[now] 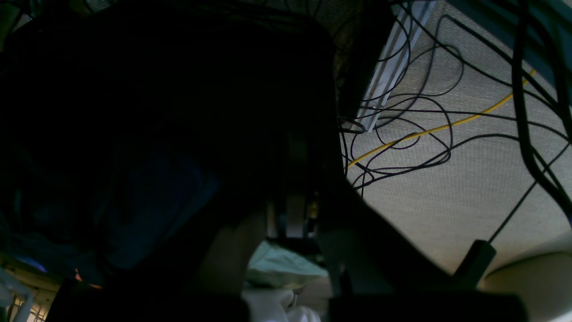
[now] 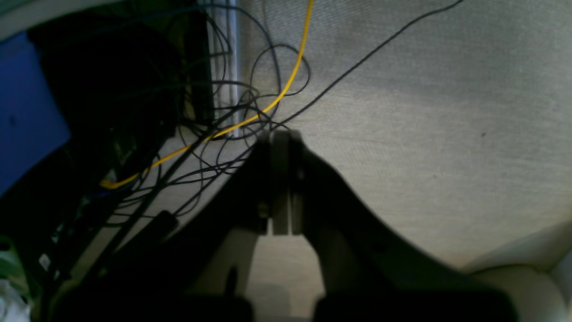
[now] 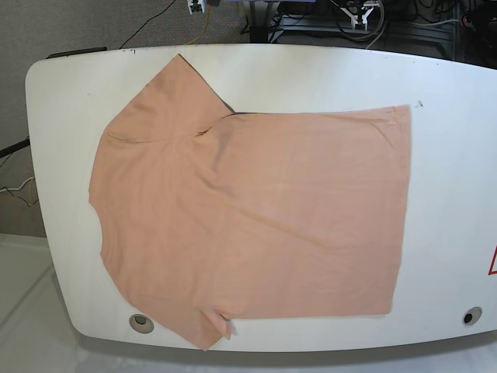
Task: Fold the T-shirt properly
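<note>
The peach T-shirt (image 3: 256,217) lies spread flat on the white table (image 3: 450,194) in the base view, with its neck end to the left and its hem to the right. One sleeve points to the back left and the other to the front left. Neither arm shows in the base view. In the right wrist view my right gripper (image 2: 280,136) is shut and empty, over carpet and cables. In the dark left wrist view my left gripper (image 1: 296,147) has its pads together, with nothing between them. The shirt is out of view in both wrist views.
Tangled black cables and a yellow cable (image 2: 250,118) lie on the grey carpet off the table. The yellow cable also shows in the left wrist view (image 1: 429,130). The table has two round holes near its front edge (image 3: 140,321) (image 3: 470,315).
</note>
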`<control>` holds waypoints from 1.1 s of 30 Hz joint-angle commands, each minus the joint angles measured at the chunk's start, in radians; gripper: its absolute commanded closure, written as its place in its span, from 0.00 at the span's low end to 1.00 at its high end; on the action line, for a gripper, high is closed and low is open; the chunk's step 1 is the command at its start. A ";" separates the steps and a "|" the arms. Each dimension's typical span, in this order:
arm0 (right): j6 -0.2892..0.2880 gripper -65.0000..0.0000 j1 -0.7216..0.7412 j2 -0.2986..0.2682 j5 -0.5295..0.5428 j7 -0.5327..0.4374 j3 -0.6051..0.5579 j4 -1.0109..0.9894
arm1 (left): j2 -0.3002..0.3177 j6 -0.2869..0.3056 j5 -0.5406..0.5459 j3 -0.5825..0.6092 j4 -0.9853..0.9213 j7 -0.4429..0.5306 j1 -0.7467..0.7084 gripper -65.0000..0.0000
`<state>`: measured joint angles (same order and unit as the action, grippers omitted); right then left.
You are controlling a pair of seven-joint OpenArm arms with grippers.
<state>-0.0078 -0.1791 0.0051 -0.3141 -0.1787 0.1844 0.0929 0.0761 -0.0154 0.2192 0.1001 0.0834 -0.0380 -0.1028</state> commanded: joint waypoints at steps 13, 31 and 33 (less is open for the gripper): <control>-0.007 1.00 -0.016 -0.003 -0.008 -0.001 0.002 0.004 | 0.004 -0.005 -0.003 0.002 -0.018 -0.001 0.005 1.00; -0.003 1.00 -0.011 -0.004 -0.010 -0.010 0.004 0.005 | -0.005 -0.004 0.002 0.003 -0.017 0.011 0.004 1.00; -0.005 1.00 -0.012 -0.006 -0.011 -0.012 0.003 0.011 | -0.006 -0.003 0.002 0.002 -0.016 0.013 0.002 1.00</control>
<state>-0.0074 -0.1833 0.0048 -0.3172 -0.1795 0.1864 0.0948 0.0700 -0.0158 0.2192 0.1043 0.0666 -0.0296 -0.0917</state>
